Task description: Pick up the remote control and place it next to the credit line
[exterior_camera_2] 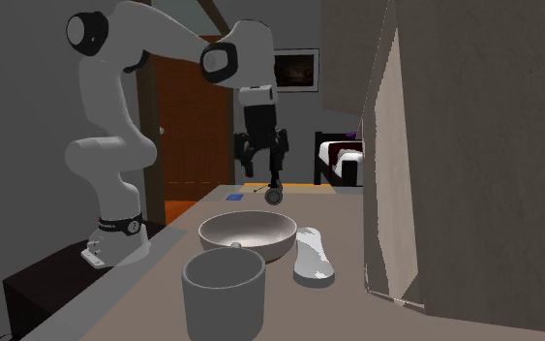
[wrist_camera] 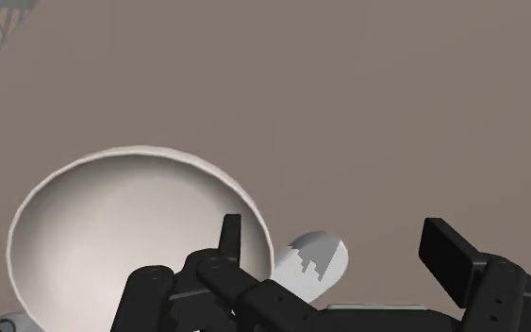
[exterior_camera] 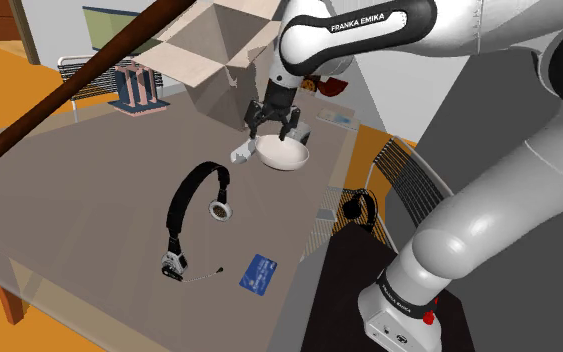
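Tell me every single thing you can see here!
remote: one, white, on the table beside the bowl
card: one, blue, near the table's edge by the headset
bowl: one, white, on the table
cup: one, grey, next to the bowl
headset: one, black, mid-table
box: one, brown, open, at the table's far end in the shoulder view
rack: one, pink on a blue base, beside the box
table: one, grey-brown
arm: one, white
hand: one, black, open, above the remote and bowl
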`<state>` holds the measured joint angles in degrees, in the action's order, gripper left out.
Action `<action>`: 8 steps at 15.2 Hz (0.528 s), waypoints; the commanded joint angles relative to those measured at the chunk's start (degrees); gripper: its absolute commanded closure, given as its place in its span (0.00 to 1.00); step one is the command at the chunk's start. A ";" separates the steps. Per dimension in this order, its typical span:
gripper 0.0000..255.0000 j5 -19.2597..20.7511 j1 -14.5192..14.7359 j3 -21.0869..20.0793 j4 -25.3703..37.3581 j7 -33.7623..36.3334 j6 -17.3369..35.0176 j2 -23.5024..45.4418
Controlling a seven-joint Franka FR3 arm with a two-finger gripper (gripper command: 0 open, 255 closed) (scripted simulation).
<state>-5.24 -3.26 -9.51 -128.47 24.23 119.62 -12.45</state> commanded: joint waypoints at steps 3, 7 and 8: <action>0.00 2.54 -0.70 -1.33 5.82 8.77 2.98 9.79; 0.00 5.38 -0.56 -1.32 12.22 16.94 4.74 19.18; 0.00 6.03 -0.42 -1.13 13.99 18.86 4.99 21.51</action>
<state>0.12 -3.68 -10.84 -116.02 41.08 124.20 6.76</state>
